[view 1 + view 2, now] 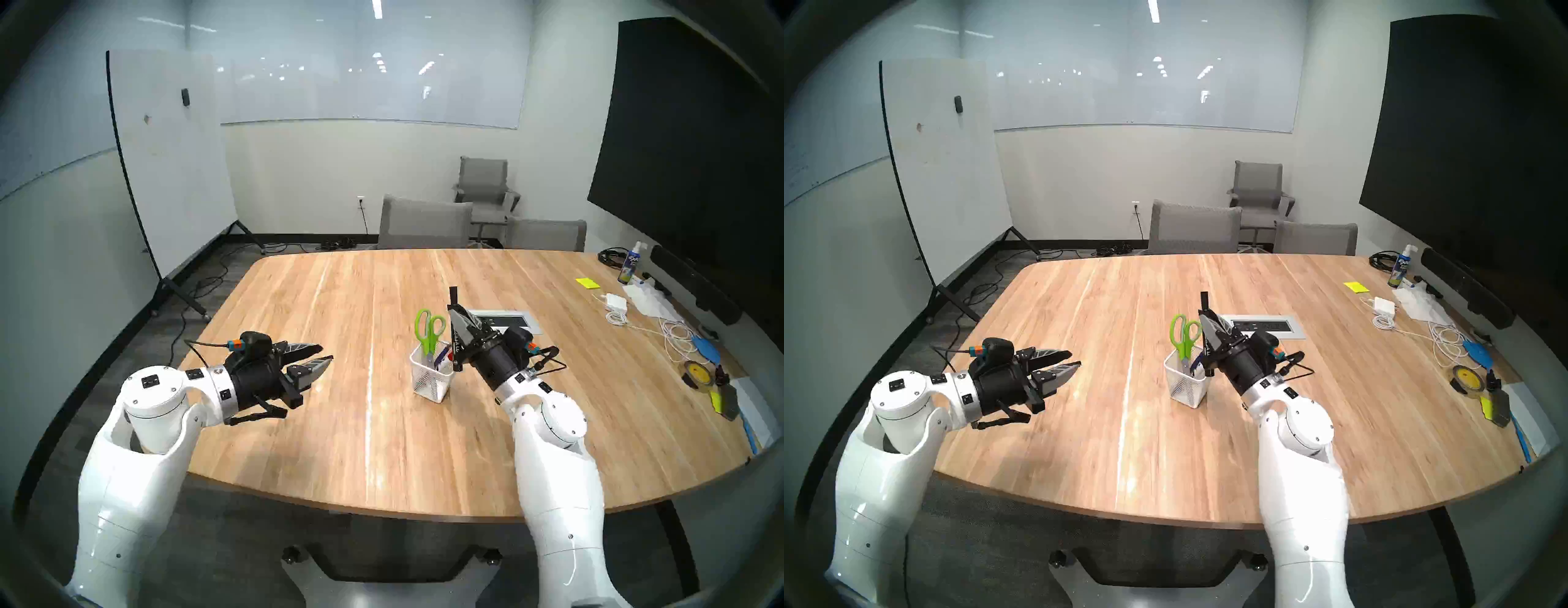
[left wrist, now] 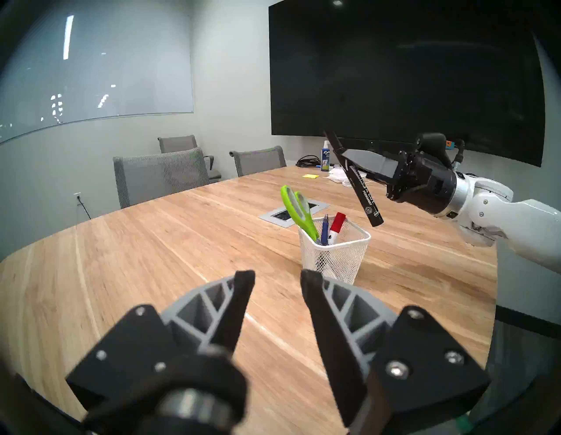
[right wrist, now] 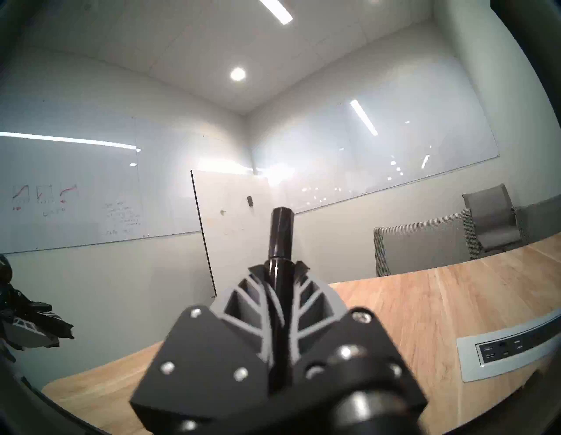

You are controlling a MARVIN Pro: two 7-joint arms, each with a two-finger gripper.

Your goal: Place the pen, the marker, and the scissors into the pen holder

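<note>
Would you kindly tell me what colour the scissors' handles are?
Lime green, clearest in the left wrist view: scissors.

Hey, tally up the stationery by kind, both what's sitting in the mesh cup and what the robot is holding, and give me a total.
Scissors: 1, in the pen holder
Pen: 1, in the holder
Red-capped marker: 1, in the holder
Black marker: 1, held by the right gripper
Total: 4

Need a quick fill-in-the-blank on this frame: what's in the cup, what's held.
1. The right pincer is shut on a black ____.
2. The scissors in the pen holder have ____ handles.
3. The marker standing in the pen holder has a ____ cap.
4. The left pincer holds ____.

Missing words: marker; green; red; nothing
</note>
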